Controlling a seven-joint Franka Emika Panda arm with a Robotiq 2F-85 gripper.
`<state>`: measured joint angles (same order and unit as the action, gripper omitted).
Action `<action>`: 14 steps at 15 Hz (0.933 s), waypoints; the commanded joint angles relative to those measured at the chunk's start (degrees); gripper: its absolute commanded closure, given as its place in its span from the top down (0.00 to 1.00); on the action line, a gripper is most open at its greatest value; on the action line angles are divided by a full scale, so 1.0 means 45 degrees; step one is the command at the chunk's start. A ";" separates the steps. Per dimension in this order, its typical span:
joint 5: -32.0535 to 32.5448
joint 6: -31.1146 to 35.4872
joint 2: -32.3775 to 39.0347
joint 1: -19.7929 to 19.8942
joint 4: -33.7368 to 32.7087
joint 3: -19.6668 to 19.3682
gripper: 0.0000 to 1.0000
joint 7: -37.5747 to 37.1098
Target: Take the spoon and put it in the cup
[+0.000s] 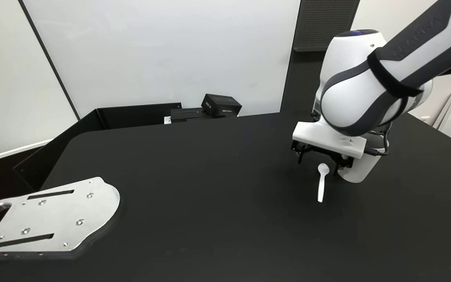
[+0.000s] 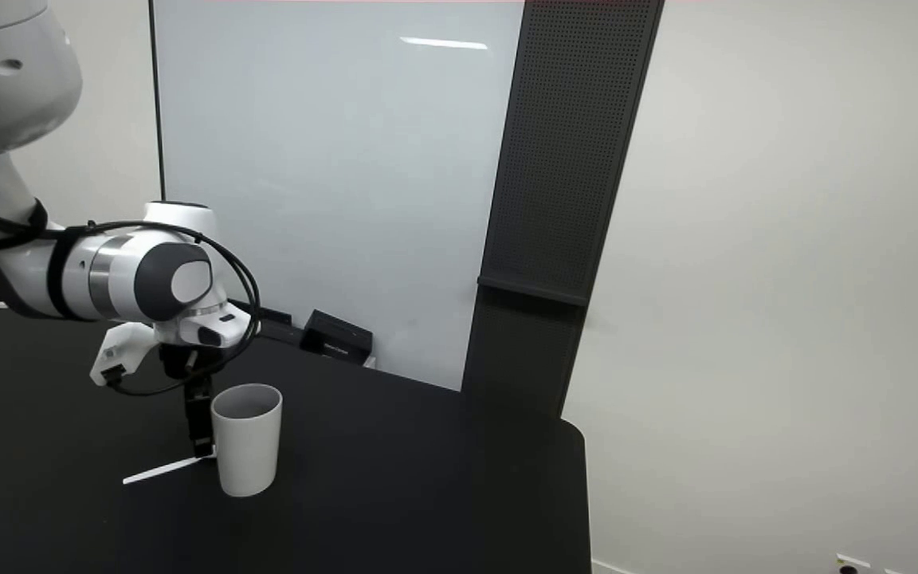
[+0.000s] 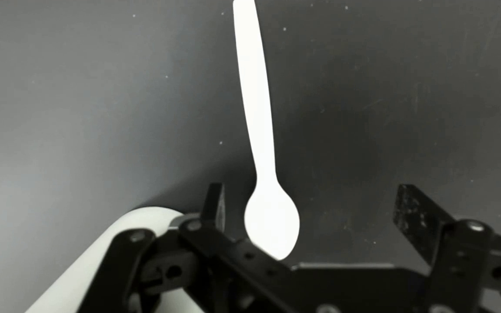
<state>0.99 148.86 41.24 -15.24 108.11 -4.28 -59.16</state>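
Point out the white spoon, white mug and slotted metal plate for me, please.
White spoon (image 3: 261,130), in the wrist view: on its handle.
White mug (image 2: 247,446), in an exterior view: on its outer wall.
Slotted metal plate (image 1: 56,215), in an exterior view: on its top face.

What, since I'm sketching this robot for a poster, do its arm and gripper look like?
A rounded, glossy white arm with dark grey panels, faint lettering and black fabric-looking straps; black looped cables run outside it. A boxy, white housing sits by the black, metal-looking, linked gripper, whose two flat black fingers look scuffed inside.
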 commanded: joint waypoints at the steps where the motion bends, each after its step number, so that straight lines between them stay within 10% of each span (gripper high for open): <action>1: -0.0527 0.0723 0.0260 0.0178 -0.0024 0.0133 1.00 0.0192; 7: -0.0836 0.1611 0.0806 0.0004 -0.0126 0.0111 0.96 0.0447; 8: -0.0818 0.1615 0.0863 -0.0041 -0.0145 0.0081 0.74 0.0458; 14: -0.1154 0.0921 0.0890 -0.0014 -0.0549 0.0026 0.42 0.0131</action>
<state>-2.21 155.18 44.01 -15.32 107.42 -4.11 -58.27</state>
